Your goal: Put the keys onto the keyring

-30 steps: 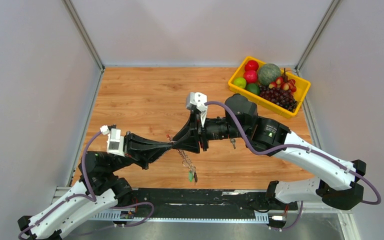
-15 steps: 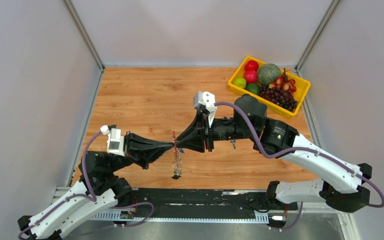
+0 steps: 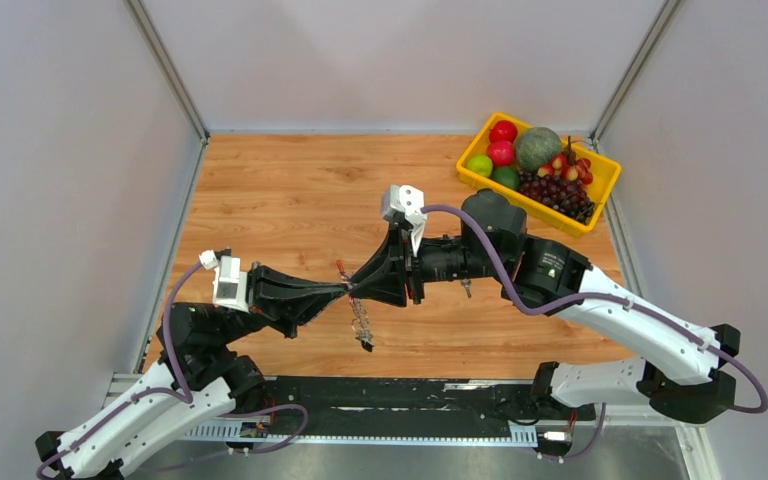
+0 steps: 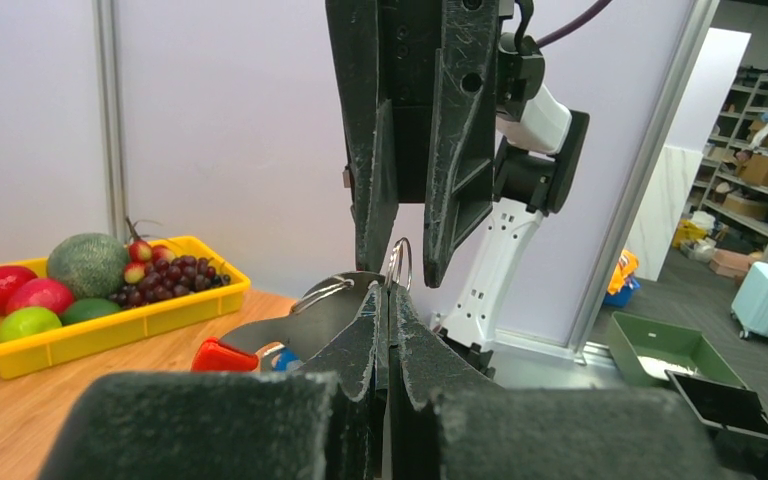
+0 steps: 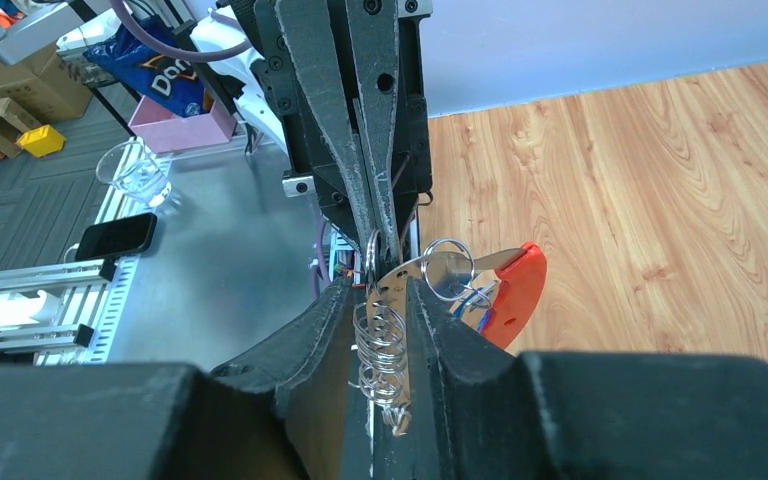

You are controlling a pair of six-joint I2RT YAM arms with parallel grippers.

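Two grippers meet tip to tip above the near middle of the table (image 3: 290, 190). The left gripper (image 4: 388, 305) has its jaws pressed flat together, pinching the keyring (image 5: 405, 280) by a wire ring (image 4: 399, 265) that stands out of the tips at 12 o'clock. The right gripper (image 5: 380, 298) faces it head-on, jaws partly apart with a clear gap between them. The keyring's grey strip lies in that gap and runs out toward 3 o'clock in the right wrist view, ending in the red curved part (image 5: 515, 288). Whether either pad presses the strip I cannot tell. A chain of rings (image 5: 380, 345) hangs in the same gap; from above it trails toward 5 o'clock to a small dark piece (image 3: 366, 345). A blue key head (image 4: 282, 362) peeps out beside the red part. Farther out, at 3 o'clock of the meeting point, one loose key (image 3: 467, 290) lies on the wood beside the right arm. The yellow tray (image 3: 480, 140) of fruit sits in the far corner at 2 o'clock.
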